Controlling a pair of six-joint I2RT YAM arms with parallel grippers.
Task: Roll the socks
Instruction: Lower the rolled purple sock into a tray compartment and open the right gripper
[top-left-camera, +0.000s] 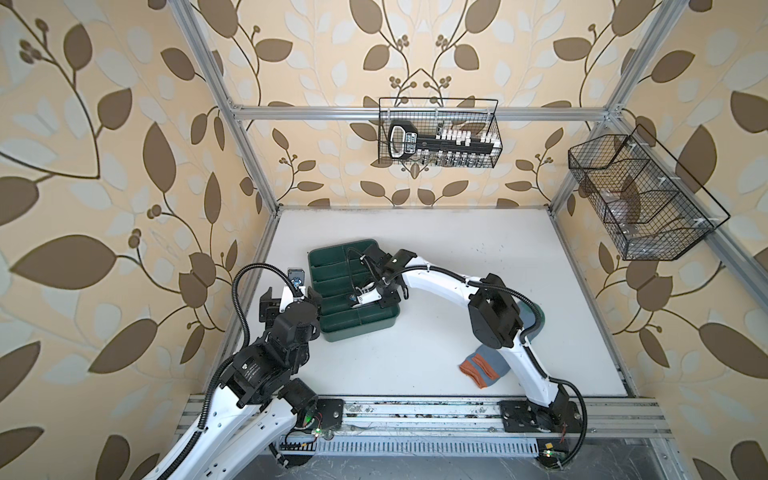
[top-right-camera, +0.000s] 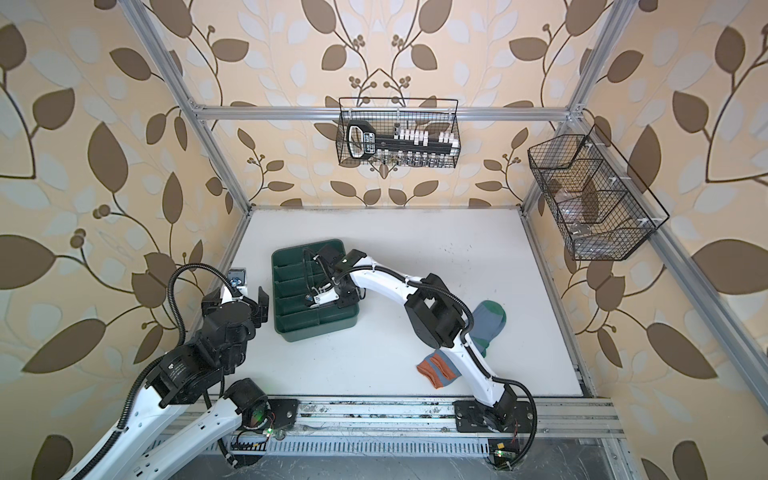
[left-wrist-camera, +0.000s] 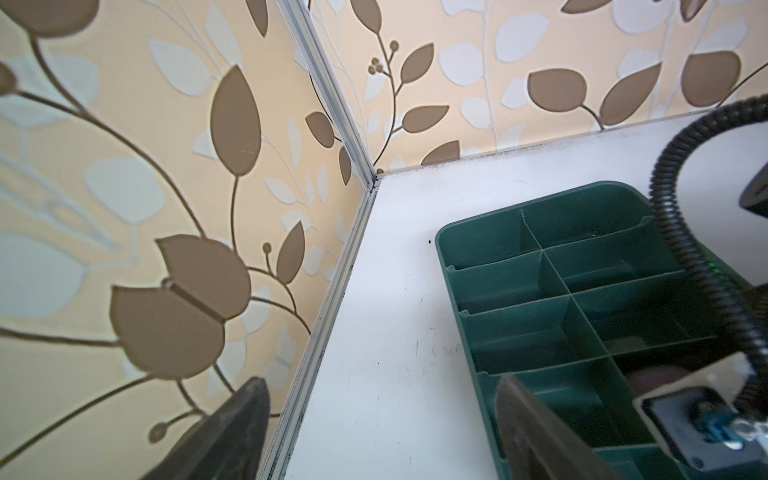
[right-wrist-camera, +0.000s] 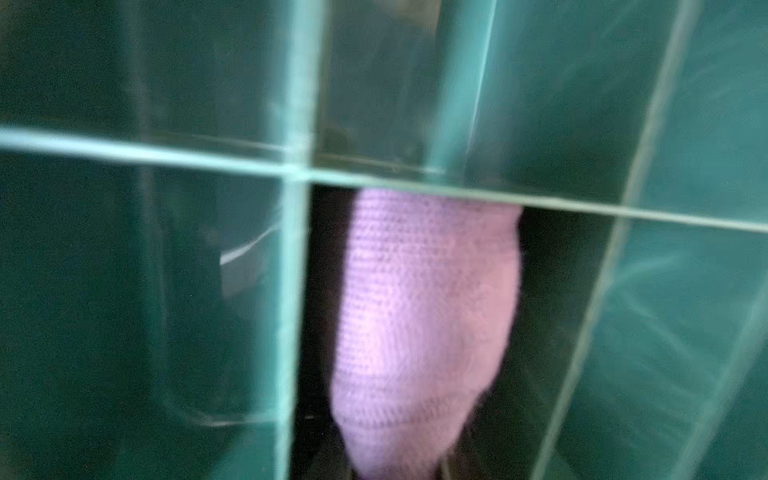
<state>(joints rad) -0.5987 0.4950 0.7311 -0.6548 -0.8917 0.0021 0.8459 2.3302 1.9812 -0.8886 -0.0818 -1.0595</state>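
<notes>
R gripper (top-left-camera: 376, 302): clenched on the purple sock (right-wrist-camera: 424, 311). Only the R wrist cam shows this. The knit roll runs from the cam's side down into one compartment of the green tray (right-wrist-camera: 296, 266), w/ dividers all round and the fingers just dark blurs beside it. The pic is soft, so can't tell if the sock touches the compartment floor. In both top views the gripper and its cam hide the sock. They point down over the tray's near-right part; exact compartment can't be told.

R arm (top-left-camera: 436, 274): base on the near rail at right, upper link rising to a high elbow. The forearm arcs left across the middle to the tray, wrist pitched down.

Grey-blue sock (top-right-camera: 490, 324) lies flat on the table (top-right-camera: 415, 249) under that arm, well apart from the tray. In a top view the green toe, green heel and orange-striped cuff all show. In a top view w/ the elbow in front, only the cuff end and part of the green toe of the grey-blue sock (top-left-camera: 478, 370) show.

L gripper (left-wrist-camera: 380, 382): released, jaws spread wide over bare table. It hovers just beside the tray's left side, aimed at the far-left corner. The L wrist cam alone gives the tray's far compartments unblocked.

L arm (top-left-camera: 257, 370): folded back on itself, base at near left.
</notes>
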